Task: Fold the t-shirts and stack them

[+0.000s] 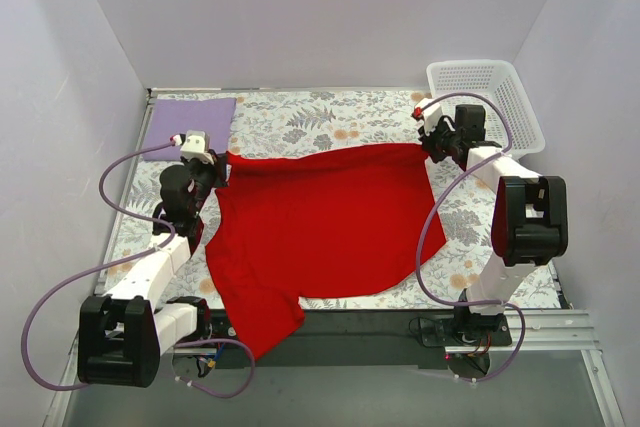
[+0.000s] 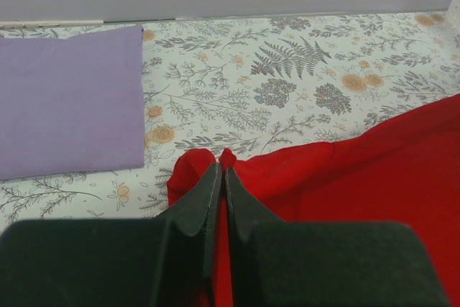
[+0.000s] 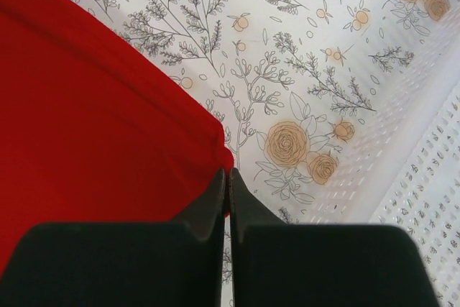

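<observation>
A red t-shirt [image 1: 320,222] lies spread over the middle of the flowered table, one sleeve hanging over the near edge. My left gripper [image 1: 217,169] is shut on the shirt's far left corner; in the left wrist view the red cloth [image 2: 302,177] bunches between the closed fingertips [image 2: 222,170]. My right gripper [image 1: 432,144] is shut on the shirt's far right corner; in the right wrist view the red cloth [image 3: 108,127] ends at the closed fingertips [image 3: 227,172]. A folded purple t-shirt [image 1: 190,123] lies at the far left corner, also seen in the left wrist view [image 2: 68,98].
A white plastic basket [image 1: 490,97] stands at the far right corner, its wall close to my right gripper [image 3: 424,177]. The flowered tablecloth [image 1: 320,117] covers the table. White walls enclose the back and sides.
</observation>
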### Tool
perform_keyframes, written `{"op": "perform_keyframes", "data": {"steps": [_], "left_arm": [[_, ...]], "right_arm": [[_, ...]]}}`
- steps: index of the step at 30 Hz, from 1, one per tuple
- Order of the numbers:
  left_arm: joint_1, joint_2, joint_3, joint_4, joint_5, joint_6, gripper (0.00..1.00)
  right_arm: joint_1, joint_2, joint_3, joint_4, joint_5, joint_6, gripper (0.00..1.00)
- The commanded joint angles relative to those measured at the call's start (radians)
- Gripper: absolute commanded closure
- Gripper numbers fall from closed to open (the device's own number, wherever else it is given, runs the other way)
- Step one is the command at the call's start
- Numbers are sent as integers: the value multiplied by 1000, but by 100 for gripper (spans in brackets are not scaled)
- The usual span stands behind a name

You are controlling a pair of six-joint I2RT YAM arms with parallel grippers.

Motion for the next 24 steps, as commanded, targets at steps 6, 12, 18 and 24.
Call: {"op": "perform_keyframes", "data": {"steps": [6,12,18,24], "left_arm": [[3,-51,-14,-42,-14,-5,100],[0,-69,-19,-65,-5,-7,100],[-6,-78,-19,-94,-2,-8,100],[-14,-88,-20,-117,1,-13,100]], "right_arm": [[3,-55,-28,19,17,-32,99],[3,-62,-40,19,24,-37,99],[3,-76,-55,19,32,-43,99],[3,-90,-74,18,32,-49,98]]}}
